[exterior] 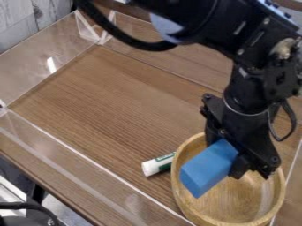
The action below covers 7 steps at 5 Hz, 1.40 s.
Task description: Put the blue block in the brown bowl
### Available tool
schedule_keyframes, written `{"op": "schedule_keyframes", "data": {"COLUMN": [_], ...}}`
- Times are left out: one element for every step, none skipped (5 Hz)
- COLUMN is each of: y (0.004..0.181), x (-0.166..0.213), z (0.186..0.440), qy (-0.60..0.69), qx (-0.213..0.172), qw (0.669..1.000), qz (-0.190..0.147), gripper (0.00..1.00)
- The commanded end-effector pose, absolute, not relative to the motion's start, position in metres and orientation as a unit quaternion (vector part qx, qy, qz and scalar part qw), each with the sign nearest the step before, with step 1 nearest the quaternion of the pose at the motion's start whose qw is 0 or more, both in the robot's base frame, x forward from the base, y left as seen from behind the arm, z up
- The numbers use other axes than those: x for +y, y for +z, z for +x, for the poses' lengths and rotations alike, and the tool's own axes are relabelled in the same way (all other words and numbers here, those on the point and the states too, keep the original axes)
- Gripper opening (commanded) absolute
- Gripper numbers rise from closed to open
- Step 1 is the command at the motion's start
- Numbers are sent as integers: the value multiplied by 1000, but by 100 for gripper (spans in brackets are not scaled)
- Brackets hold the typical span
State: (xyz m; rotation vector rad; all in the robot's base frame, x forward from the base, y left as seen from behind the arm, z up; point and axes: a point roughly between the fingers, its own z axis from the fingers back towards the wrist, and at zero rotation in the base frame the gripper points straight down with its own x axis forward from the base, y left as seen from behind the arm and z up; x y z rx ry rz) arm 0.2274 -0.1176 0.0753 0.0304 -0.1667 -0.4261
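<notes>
Your gripper (222, 139), right of centre in the frame, is closed on the blue block (209, 168), which sticks out from the fingertips toward the lower left. The block is tilted, and you have it over the left part of the brown bowl (242, 201); whether it touches the wood, you cannot tell from this view. The bowl sits in the lower right of the frame, its upper edge partly hidden behind your gripper (a bulky black thing, so it covers a fair bit). Just beside the bowl's left rim lies the small white-and-green tube (158, 165), on the brown tabletop (106, 106). Farther out, you have a clear plastic bracket (94, 26) near the upper left, and a clear wall (71, 154) running along the table's left side toward the bottom. Black cables (30, 210) show in the lower left corner.
</notes>
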Motion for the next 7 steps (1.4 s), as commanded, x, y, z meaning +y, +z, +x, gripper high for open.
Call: {"op": "schedule_keyframes", "data": {"y": [85, 82, 79, 77, 82, 86, 90], "x": [-122, -122, -122, -120, -118, -116, -114], "z": [232, 230, 229, 227, 226, 225, 225], "qy": [-212, -210, -209, -207, -205, -200, -196], "qx": [-111, -108, -104, -97, -88, -81, -76], "qw": [971, 972, 972, 973, 975, 976, 978], "qz": [4, 2, 2, 3, 6, 7, 6], "gripper": [100, 100, 100, 100, 100, 100, 100]}}
